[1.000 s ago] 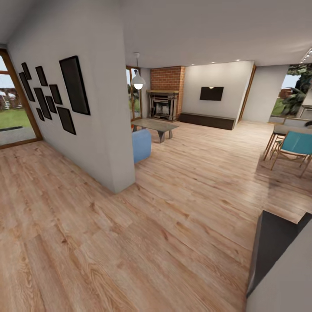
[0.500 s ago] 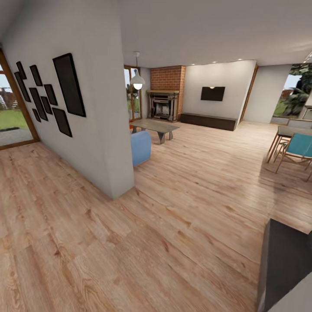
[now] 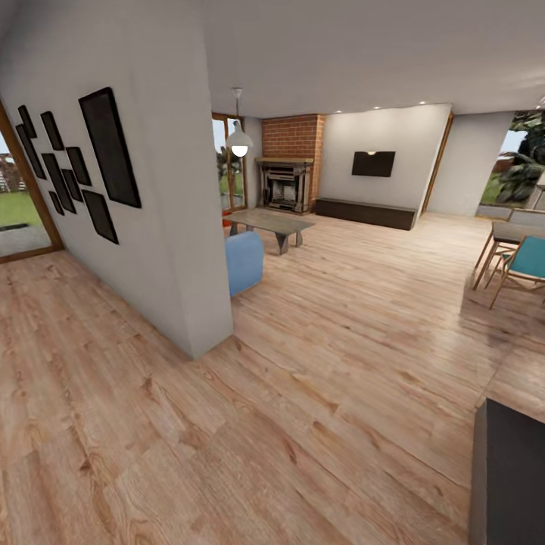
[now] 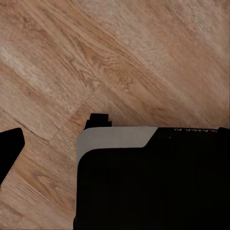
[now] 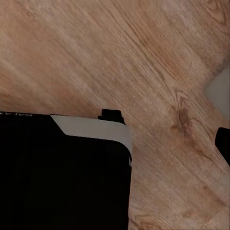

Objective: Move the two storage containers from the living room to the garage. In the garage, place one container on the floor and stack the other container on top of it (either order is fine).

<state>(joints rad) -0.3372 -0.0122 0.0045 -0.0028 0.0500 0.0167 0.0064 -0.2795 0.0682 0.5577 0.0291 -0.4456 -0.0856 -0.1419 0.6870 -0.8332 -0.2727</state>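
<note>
Head view shows us rolling closer to the living room, the dividing wall sliding left. A speck of orange-red by the coffee table may be a container; our fingers are open.

A white wall hid most of the blue sofa; a small orange patch behind it was too small to identify. The teal chair was cut off at the frame edge.
</note>
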